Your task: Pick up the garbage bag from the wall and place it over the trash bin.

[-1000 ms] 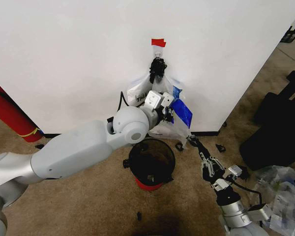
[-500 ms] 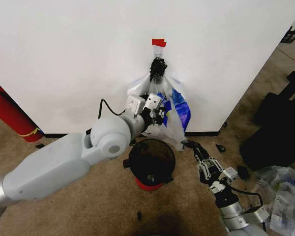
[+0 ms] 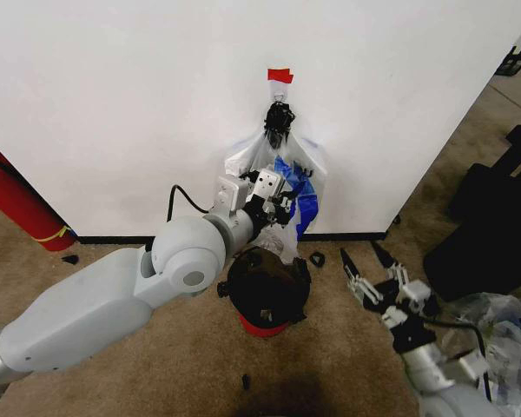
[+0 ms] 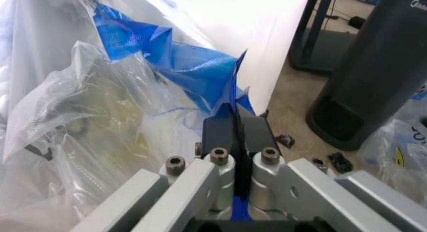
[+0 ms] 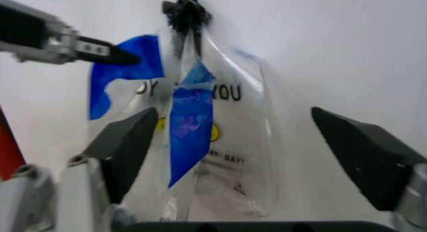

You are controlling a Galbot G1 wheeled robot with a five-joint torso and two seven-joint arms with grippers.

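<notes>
Thin, see-through plastic with blue handles, the garbage bag (image 3: 282,178) hung from a black hook (image 3: 279,115) on the white wall (image 3: 113,104) in the head view, its long axis running straight down toward the floor. The left gripper (image 3: 280,201) reached in from the side and pinched a blue fold at the bag's middle, its arm covering much of the lower bag. The trash bin (image 3: 267,287), black with a red base, stood on the carpet (image 3: 139,365) directly below, mouth up. The right gripper (image 3: 371,261) hovered in mid-air to the bin's right, fingers spread and empty.

From the left wrist, the left gripper (image 4: 235,134) had its jaws pressed together on a blue strip of the garbage bag (image 4: 180,66); crumpled clear plastic beside it was hard to sort out.

From the right wrist, the right gripper (image 5: 250,142) framed the garbage bag (image 5: 213,122) between wide-open fingers (image 5: 127,147). The lettering read only partly, "YOU" showing, some of the rest folded away.
</notes>
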